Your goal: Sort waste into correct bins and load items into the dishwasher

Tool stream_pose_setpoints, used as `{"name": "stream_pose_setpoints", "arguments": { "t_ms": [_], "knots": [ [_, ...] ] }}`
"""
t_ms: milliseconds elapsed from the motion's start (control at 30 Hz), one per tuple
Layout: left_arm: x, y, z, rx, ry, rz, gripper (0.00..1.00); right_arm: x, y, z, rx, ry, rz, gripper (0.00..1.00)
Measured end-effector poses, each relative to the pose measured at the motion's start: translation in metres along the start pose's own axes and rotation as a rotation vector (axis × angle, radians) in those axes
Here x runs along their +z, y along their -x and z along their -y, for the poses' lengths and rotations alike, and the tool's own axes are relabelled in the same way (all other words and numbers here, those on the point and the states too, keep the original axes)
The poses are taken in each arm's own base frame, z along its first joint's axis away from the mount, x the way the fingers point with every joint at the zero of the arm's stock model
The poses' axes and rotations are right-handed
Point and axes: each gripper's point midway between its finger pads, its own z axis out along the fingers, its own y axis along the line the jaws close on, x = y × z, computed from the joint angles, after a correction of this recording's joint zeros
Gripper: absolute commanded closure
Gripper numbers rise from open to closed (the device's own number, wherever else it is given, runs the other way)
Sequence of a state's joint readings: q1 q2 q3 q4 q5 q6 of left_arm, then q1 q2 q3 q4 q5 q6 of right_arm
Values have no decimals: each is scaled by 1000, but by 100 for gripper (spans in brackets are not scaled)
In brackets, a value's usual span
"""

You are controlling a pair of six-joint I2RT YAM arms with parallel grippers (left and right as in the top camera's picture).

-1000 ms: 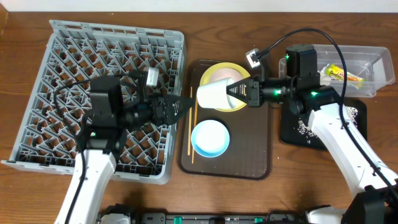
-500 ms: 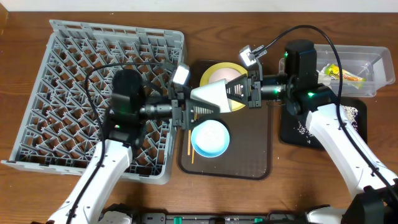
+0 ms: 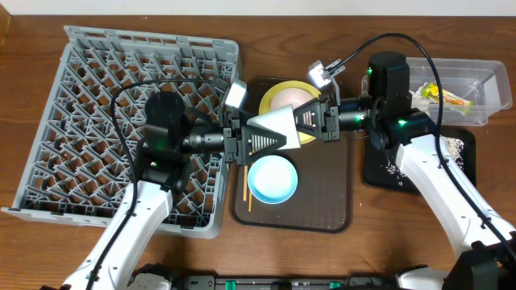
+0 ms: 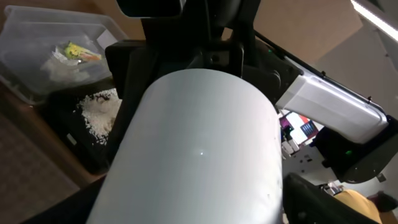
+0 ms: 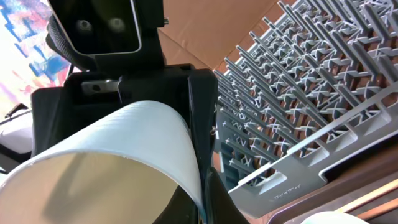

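Right gripper [image 3: 313, 122] is seen clamped on the rim of the white bowl [image 3: 274, 130], which is held on its side in the air over the rear left part of the brown serving tray [image 3: 322, 201]. Left gripper [image 3: 248, 145] is spread around the bowl's base; whether it is gripped there cannot be told.

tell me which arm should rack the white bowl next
Left: the left end effector straddles the bowl beside the rack, while the right end effector grips the rim from over the tray, farther away.
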State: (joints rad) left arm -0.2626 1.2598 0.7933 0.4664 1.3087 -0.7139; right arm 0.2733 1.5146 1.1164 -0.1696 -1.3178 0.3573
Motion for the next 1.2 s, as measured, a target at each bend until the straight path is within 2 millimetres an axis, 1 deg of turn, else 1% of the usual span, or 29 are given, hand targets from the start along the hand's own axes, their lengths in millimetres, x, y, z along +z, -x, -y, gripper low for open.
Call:
{"name": "stream_pose_setpoints", "arguments": {
  "t_ms": [67,167,300,400,500,533,633,733,800,833,900,1000,1067,1133,1200],
  "knots": [
    [0,1,-1,-3,2,2,25,0,0,-1,-1,2,-1,99],
    [0,1,-1,-7,2,3,31,0,0,-1,0,5,-1,99],
    [-1,1,-1,-9,2,4,34,0,0,-2,0,12,-4,99],
    [-1,1,-1,-8,2,4,37,0,0,-2,0,13,-4,92],
    [0,2,0,20,1,5,45,4,-3,-3,12,11,-13,85],
    [0,1,0,36,-1,4,49,6,-4,-4,9,13,-17,84],
    [1,-1,-4,77,15,3,54,8,-5,-4,11,12,-21,81],
    [0,-3,-14,82,57,10,62,5,-3,2,27,-14,-10,76],
    [-1,-4,-22,81,90,12,67,-1,-3,10,50,-44,4,75],
    [-3,-4,-26,84,110,17,69,-5,-3,15,67,-58,10,72],
    [-9,-2,-38,84,162,36,70,-15,-2,24,94,-88,30,71],
    [-28,8,-62,80,281,96,71,-33,-3,37,142,-139,57,71],
    [-41,13,-74,73,340,126,71,-41,-5,47,168,-188,72,71],
    [-57,15,-88,46,408,151,73,-50,-7,59,189,-249,85,71],
    [-71,12,-100,8,467,164,75,-56,-12,70,211,-311,86,70]
  ]
}}
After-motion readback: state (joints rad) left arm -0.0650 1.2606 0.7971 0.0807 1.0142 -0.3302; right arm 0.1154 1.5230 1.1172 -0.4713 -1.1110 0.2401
